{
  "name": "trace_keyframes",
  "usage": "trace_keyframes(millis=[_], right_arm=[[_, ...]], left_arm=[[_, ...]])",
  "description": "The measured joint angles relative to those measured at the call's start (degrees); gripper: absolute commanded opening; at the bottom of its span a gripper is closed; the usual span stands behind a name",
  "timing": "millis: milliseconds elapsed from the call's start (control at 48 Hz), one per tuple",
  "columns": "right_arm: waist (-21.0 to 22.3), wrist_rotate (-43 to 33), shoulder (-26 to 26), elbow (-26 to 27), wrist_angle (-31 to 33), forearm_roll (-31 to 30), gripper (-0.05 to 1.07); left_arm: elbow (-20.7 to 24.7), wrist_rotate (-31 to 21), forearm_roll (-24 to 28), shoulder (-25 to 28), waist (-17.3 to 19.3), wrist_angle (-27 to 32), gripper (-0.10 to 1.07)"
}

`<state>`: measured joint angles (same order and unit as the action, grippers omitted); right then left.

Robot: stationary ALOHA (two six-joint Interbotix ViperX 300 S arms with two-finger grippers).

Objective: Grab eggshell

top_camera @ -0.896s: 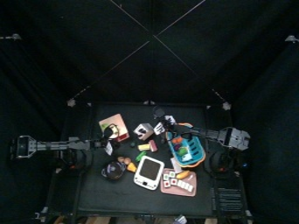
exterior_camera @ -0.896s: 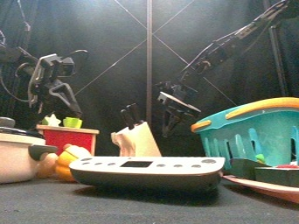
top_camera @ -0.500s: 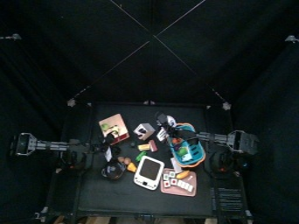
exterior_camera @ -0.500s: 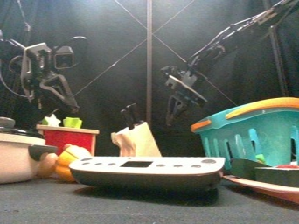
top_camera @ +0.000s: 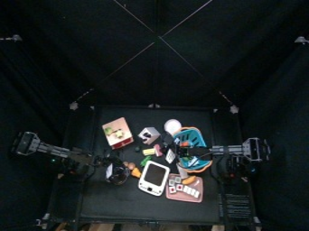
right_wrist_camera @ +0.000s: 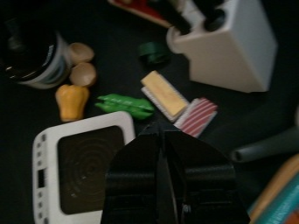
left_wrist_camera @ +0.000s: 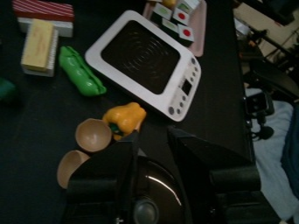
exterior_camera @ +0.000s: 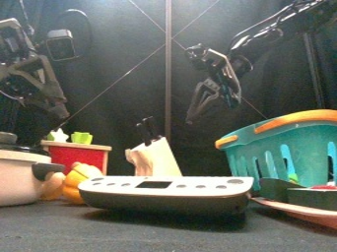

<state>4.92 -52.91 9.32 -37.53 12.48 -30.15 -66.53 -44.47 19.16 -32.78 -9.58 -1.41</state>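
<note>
Two brown eggshell halves (left_wrist_camera: 90, 134) lie on the black table beside the dark pot (left_wrist_camera: 146, 194), next to an orange pepper (left_wrist_camera: 126, 118). My left gripper (left_wrist_camera: 152, 144) hangs open above the pot's edge, close to the eggshell, with nothing between its jaws. In the front view the left gripper (exterior_camera: 33, 79) is high at the left. The right wrist view shows the eggshell (right_wrist_camera: 82, 63) far below by the pot (right_wrist_camera: 30, 52). My right gripper (right_wrist_camera: 160, 136) is shut and empty, raised well above the table (exterior_camera: 211, 89).
A white scale (left_wrist_camera: 146, 61) lies mid-table, with a green pea pod (left_wrist_camera: 79, 70), a yellow block (left_wrist_camera: 41, 45) and a red box (exterior_camera: 75, 155) around it. The knife block (right_wrist_camera: 222, 39) stands at the middle back, and the teal basket (exterior_camera: 283, 148) and a tray (top_camera: 183, 188) crowd the right side.
Both arms have pulled back toward their own sides. In the front view the left gripper moved left and up, and the right gripper rose higher.
</note>
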Motion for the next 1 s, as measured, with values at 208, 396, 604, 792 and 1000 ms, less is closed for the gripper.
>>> trace_keyframes(millis=[208,396,604,792,1000], right_arm=[[-2.7,0.2,-0.1,-2.8,-9.9,1.7,0.44],[-3.6,0.5,-2.0,-3.0,-15.4,1.1,0.44],[-3.8,0.6,-5.6,-1.5,-17.3,0.6,0.44],[-4.0,0.6,-9.4,0.4,-17.3,0.6,0.44],[-4.0,0.5,-11.8,2.5,-17.4,0.5,0.44]], left_arm=[[0.0,0.0,-1.8,0.0,-4.6,3.1,0.86],[0.7,0.0,-8.0,-0.4,-9.5,12.0,0.86],[3.6,-0.3,-12.5,-1.0,-11.3,25.6,0.86],[6.2,-0.5,-12.6,-1.2,-13.8,32.7,0.86],[8.8,-0.2,-10.4,-2.1,-15.3,36.0,0.86]])
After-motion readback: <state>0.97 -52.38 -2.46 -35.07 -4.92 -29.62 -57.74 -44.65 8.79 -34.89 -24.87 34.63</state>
